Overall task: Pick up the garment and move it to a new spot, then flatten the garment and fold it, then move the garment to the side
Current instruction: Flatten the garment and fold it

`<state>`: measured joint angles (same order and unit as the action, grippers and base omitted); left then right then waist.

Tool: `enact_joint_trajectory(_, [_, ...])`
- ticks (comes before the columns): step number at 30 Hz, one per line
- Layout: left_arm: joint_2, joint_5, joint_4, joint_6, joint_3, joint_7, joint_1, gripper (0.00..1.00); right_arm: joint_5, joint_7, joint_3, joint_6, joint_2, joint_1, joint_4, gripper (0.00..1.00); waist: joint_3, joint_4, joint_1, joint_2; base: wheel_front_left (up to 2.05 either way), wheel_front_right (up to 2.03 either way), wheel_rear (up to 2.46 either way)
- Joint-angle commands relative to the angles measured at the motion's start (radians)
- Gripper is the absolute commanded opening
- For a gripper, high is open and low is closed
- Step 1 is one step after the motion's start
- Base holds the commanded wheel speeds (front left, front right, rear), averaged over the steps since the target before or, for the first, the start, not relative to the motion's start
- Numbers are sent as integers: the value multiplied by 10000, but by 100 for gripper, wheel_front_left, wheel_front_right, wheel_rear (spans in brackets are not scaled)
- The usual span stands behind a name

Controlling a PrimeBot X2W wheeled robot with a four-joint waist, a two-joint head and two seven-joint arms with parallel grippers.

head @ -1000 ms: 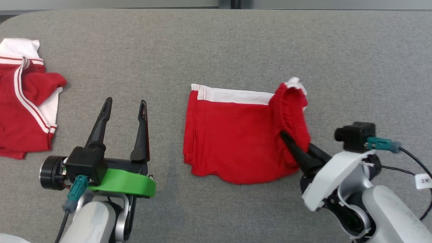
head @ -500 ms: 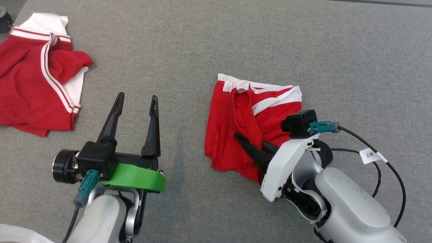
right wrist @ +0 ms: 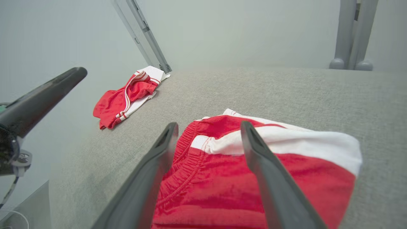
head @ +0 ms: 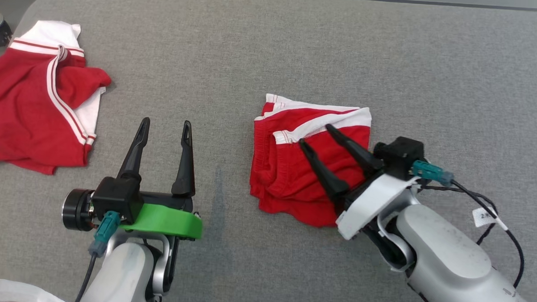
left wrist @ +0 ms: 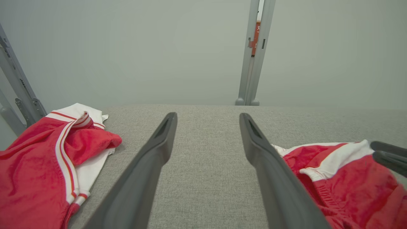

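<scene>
While the head camera looked down on the grey fabric tabletop [head: 254,47], the red shorts [head: 285,183] lay as a folded bundle just off frame centre toward 4 o'clock, flat on the cloth surface. White trim ran along the bundle's 12 o'clock edge, a second white band crossed the top layer on a slant, and the gathered waistband curved down the 9 o'clock side. The right gripper [head: 314,134] reached in from 4 o'clock with both dark fingers over the shorts, tips aimed toward 10 o'clock near the slanted white band. Its jaws were spread wide and nothing was pinched between them. The right wrist view confirmed the gap, with red fabric and white trim visible between the two fingers. Whether the fingertips were resting on the cloth or sitting just above it could not be told. The left gripper [head: 166,121] stood at 8 o'clock from the shorts, apart from them, over bare tabletop, with its fingers pointing to 12 o'clock. Its jaws were likewise wide apart and empty. A green bracket [head: 168,221] sat at its wrist. A second red-and-white garment [head: 29,107] lay crumpled well apart at 9 to 10 o'clock from the shorts, near the rounded table corner, with a white panel at its 12 o'clock end and a double white stripe down the middle. A white tag [head: 486,216] hung beside the right forearm at 3 o'clock.
</scene>
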<state>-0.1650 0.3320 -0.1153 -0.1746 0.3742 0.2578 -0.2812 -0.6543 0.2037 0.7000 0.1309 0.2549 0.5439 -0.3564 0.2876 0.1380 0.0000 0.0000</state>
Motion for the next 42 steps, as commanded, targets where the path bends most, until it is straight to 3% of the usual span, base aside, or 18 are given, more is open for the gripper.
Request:
enact_joint_trajectory(1, [-98,7,-33,-29,-62,54,97,100,252,260,-310,-4,120,-208,-3,100,-160,-185,0,0,0,0,0])
enact_joint_trajectory(12, [-622,141,48,-278,-371,-96,746,100,2073,614,-4433,-4,351,-2647,1552,100,-875,-1106,0,0,0,0,0])
enact_joint_trajectory(18, [-843,263,84,-366,-482,-226,1196,100,2971,488,-5846,-4,124,-3991,2643,100,-1305,-1458,0,0,0,0,0])
enact_joint_trajectory(31, [-1113,526,146,-535,-494,-389,2438,100,3909,-695,-6698,-4,-605,-5853,4467,100,-2532,-1672,0,0,0,0,0])
enact_joint_trajectory(42, [-1247,696,259,-618,-430,-512,3168,100,3980,-1292,-6866,-4,-1057,-6885,5013,100,-3182,-1617,0,0,0,0,0])
